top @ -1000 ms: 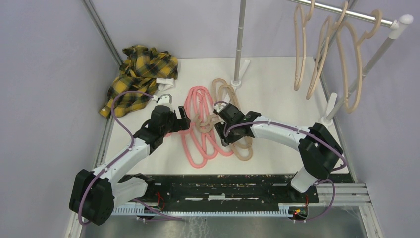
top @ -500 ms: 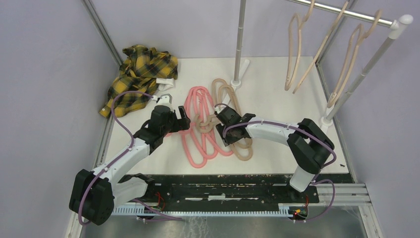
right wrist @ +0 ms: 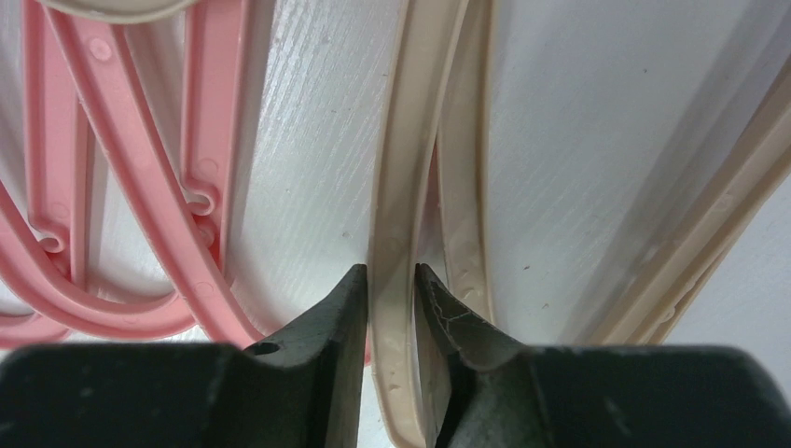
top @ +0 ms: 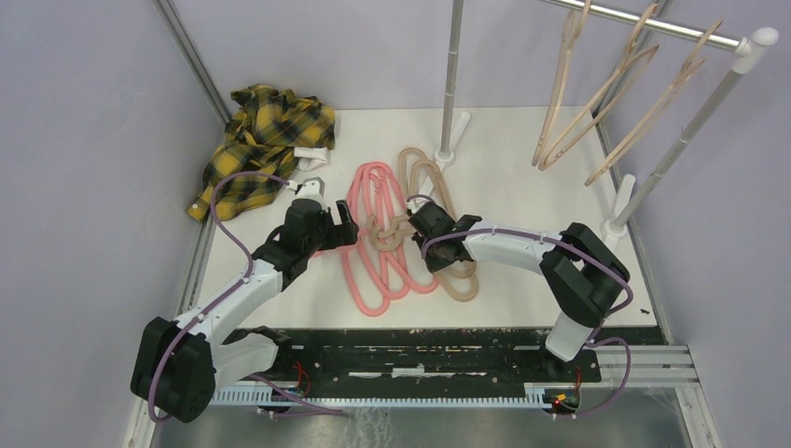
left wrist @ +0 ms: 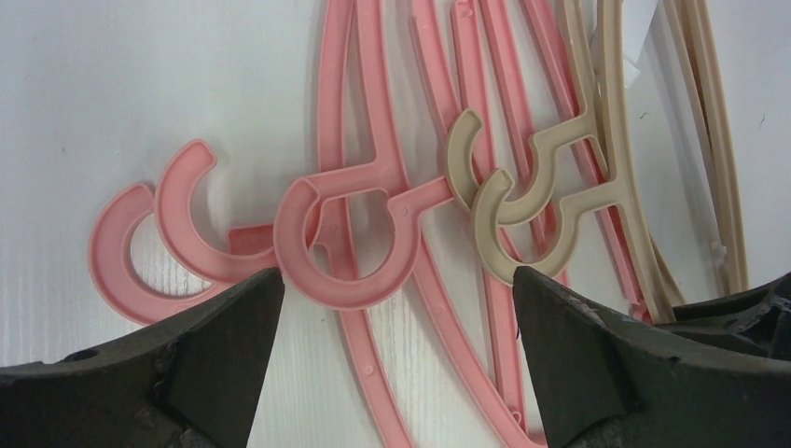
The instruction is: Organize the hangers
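Note:
Several pink hangers (top: 373, 245) and beige hangers (top: 438, 191) lie tangled mid-table. Three more beige hangers (top: 597, 98) hang tilted on the rail. My left gripper (top: 343, 224) is open and low over the pink hooks. In the left wrist view its jaws (left wrist: 396, 280) straddle a pink hook (left wrist: 345, 245), with beige hooks (left wrist: 522, 210) to the right. My right gripper (top: 419, 219) is shut on a beige hanger's arm. In the right wrist view the jaws (right wrist: 392, 275) pinch that beige bar (right wrist: 410, 140), with pink hangers (right wrist: 140, 196) to the left.
A yellow plaid shirt (top: 266, 140) lies bunched at the back left corner. The rack's left pole (top: 452, 84) stands behind the pile, its rail (top: 653, 28) and right post (top: 676, 140) at the back right. A metal frame bar (top: 196, 65) runs along the left.
The hangers on the rail have swung to the left. My right arm's elbow has shifted left and its gripper has settled on the beige hanger. The left arm has not moved.

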You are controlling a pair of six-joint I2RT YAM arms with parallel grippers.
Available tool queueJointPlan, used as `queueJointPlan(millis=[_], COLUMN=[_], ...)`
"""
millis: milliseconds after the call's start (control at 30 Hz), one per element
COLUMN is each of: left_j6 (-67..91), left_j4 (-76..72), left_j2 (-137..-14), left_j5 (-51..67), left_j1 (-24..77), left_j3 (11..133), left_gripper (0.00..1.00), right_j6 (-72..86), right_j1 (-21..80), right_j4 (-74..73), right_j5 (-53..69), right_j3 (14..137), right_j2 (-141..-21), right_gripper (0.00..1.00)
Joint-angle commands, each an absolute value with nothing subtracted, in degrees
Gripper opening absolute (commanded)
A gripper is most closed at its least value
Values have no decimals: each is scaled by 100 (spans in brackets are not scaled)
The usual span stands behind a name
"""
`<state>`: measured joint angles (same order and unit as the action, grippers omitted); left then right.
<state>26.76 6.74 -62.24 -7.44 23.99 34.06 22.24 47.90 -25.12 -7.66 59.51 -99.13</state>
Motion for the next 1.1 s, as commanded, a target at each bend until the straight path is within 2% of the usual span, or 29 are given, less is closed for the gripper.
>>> queueJointPlan(millis=[0,100,367,600,867,1067], left_j6=[2848,2848,2880,2900,2943,2961], left_j4=[473,496,474,474,478,559], left_j2=[-6174,-6120,-6011,-5942,-5770,-5569], left_j5=[-847,-852,-838,-748,-728,-720], left_j1=[2407,2406,2401,2400,2403,2408], left_j3=[3435,3439,3432,3454,3410,3393], left_gripper=[99,99,99,99,99,99], right_j6=[2389,2451,3331,4224,4553,4528], right_j1=[4791,4795,4791,4841,4928,4939], right_j4=[-2552,-2662,-2571,-1604,-874,-534], right_j5=[-1012,-1017,-533,-554,-657,-1597], right_j3=[5907,5937,6143,6567,7497,8006], right_j2=[-9284,-8783,-7529,-6614,-6824,-7041], right_gripper=[17,10,8,6,6,6])
